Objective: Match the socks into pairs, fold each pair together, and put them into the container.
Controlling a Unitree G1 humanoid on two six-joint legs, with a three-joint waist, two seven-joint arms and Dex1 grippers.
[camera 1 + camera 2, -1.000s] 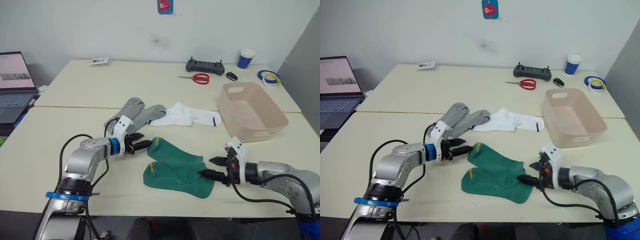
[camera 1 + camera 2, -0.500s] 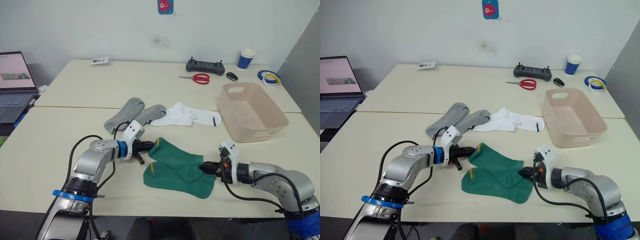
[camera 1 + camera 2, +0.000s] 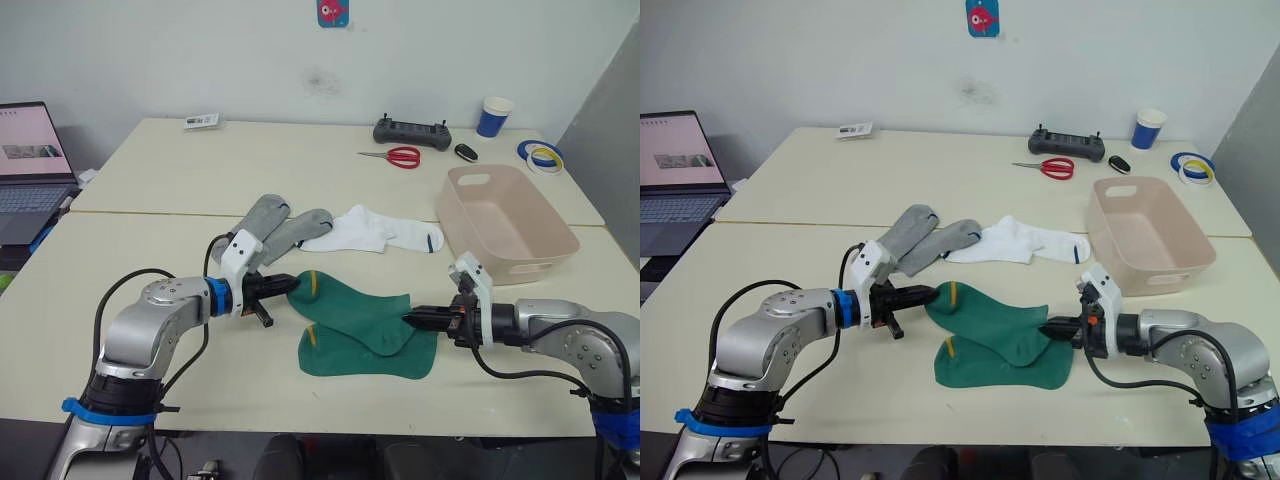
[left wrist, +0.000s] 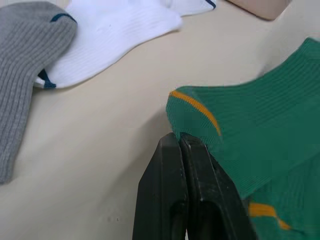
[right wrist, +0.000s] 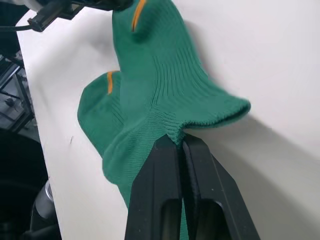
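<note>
Left hand (image 3: 291,285) clamped on toe end of upper green sock (image 3: 360,312), frame centre. Right hand (image 3: 412,319) pinched on its cuff. Since 0.5 s ago the sock is stretched flatter between both hands, hands further apart. Lower green sock (image 3: 372,358) lies under it on tabletop (image 3: 150,180). Container (image 3: 505,222) sits upper right of right hand, well apart.

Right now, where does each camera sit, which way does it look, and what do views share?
Left eye, right eye: head, looking down over table; both arms.
Left wrist: along left gripper, pinching upper green sock at its toe.
Right wrist: along right gripper, pinching that sock's cuff.
Shared: the upper green sock.
</note>
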